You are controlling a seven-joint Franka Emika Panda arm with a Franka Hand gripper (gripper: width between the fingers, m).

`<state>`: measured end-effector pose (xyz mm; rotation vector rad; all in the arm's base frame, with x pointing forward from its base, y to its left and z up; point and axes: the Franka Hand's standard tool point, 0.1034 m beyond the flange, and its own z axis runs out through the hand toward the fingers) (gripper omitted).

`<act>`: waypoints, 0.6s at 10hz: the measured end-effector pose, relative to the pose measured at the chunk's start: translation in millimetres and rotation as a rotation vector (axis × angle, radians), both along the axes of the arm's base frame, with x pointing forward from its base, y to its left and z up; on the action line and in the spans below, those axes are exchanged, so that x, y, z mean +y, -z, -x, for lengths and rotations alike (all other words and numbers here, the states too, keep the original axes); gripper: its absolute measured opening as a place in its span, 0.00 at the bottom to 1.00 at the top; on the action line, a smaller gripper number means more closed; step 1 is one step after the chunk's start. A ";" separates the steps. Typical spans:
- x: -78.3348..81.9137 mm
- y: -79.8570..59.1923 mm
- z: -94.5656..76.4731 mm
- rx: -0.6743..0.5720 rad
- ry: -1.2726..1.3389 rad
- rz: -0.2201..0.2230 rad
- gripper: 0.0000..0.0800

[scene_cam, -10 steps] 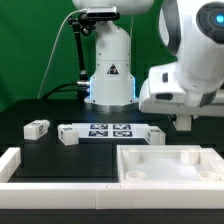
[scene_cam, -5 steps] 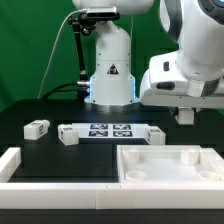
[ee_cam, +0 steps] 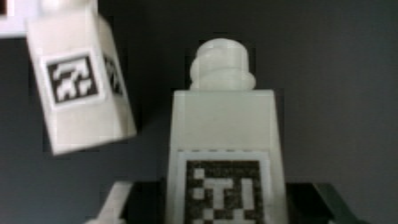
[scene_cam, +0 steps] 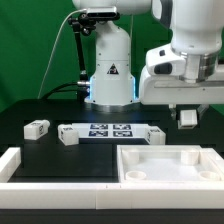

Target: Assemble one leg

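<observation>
My gripper (scene_cam: 187,119) is shut on a white square-section leg (scene_cam: 187,117) and holds it in the air above the black table behind the large white tray (scene_cam: 140,172). In the wrist view the held leg (ee_cam: 221,125) stands between my dark fingers (ee_cam: 125,203), its tag facing the camera and its rounded peg end pointing away. My gripper (ee_cam: 221,206) grips it at the tagged end. Another leg (ee_cam: 80,88) lies on the black table beside it. Two more loose legs (scene_cam: 37,128) (scene_cam: 68,136) lie at the exterior view's left.
The marker board (scene_cam: 107,131) lies in the middle of the table, with another small white part (scene_cam: 155,137) at its right end. A white rail (scene_cam: 20,165) runs along the front left. The robot base (scene_cam: 108,70) stands behind.
The arm has risen a little and the hand has turned, with the leg still in the gripper. The parts on the table have not moved.
</observation>
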<state>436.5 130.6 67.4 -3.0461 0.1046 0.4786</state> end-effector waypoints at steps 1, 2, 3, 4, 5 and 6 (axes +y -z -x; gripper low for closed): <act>-1.5 -3.3 -10.9 -0.086 0.006 -0.006 0.36; -3.1 -9.3 -17.9 -0.159 0.011 -0.011 0.36; -3.3 -14.0 -23.3 -0.195 0.014 -0.013 0.36; -1.4 -20.4 -37.2 -0.276 0.009 -0.019 0.36; 1.1 -24.7 -47.5 -0.346 0.010 -0.025 0.36; 4.7 -22.5 -47.2 -0.449 0.015 -0.035 0.36</act>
